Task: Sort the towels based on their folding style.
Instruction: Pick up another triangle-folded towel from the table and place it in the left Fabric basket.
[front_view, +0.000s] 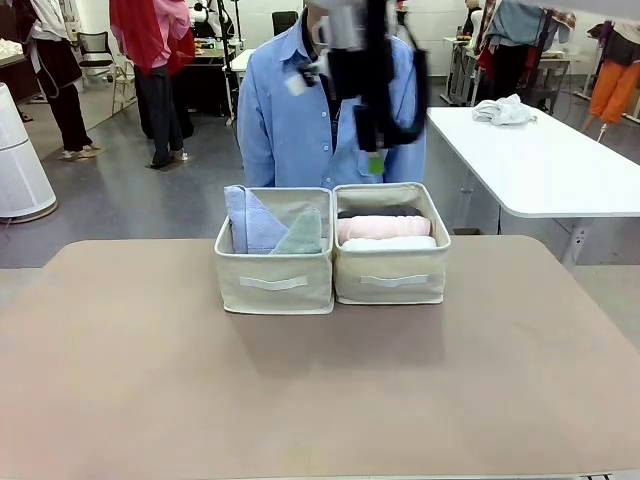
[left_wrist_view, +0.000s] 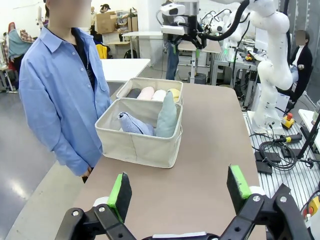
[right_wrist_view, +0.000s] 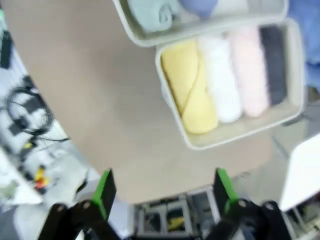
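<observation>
Two beige boxes stand side by side at the table's far middle. The left box (front_view: 275, 285) holds a periwinkle-blue cone towel (front_view: 250, 222) and a mint-green cone towel (front_view: 302, 235). Rolled towels lie in the right box (front_view: 390, 280): dark grey (front_view: 380, 212), pink (front_view: 383, 227), white (front_view: 388, 243), and, in the right wrist view, yellow (right_wrist_view: 192, 87) nearest the front wall. My right gripper (right_wrist_view: 164, 187) hangs open and empty high above that box, blurred in the front view (front_view: 375, 150). My left gripper (left_wrist_view: 180, 187) is open and empty, above the table to the left of the boxes.
A person in a blue shirt (front_view: 300, 120) stands right behind the boxes, arms down. A white side table (front_view: 560, 170) with a whitish rag (front_view: 503, 110) is at the back right. The brown table (front_view: 300, 400) is bare in front of the boxes.
</observation>
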